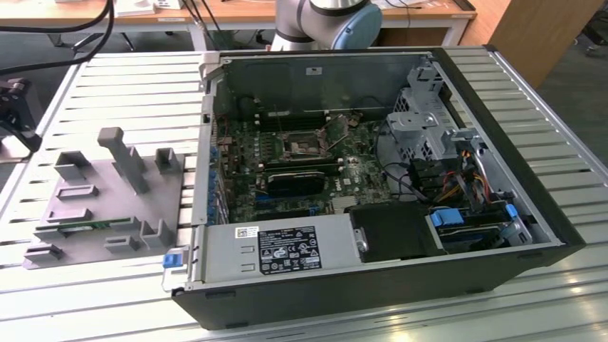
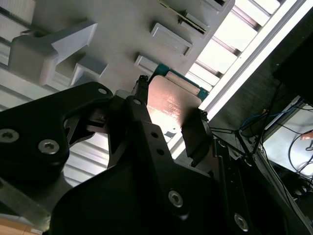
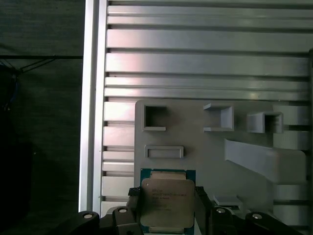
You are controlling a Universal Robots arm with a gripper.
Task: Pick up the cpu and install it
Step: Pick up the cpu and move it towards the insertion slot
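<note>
Black claw pinching the cpu by two opposite edges, silver top facing the first wrist view. Held above the grey fixture plate, near one edge of it, over the slatted surface.

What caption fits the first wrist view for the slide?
The gripper holds the cpu between its fingers over the grey fixture tray on the slatted table.

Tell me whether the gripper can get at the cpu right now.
Likely yes: the gripper looks closed on the cpu, fingers against its opposite edges, with nothing in between.
</note>
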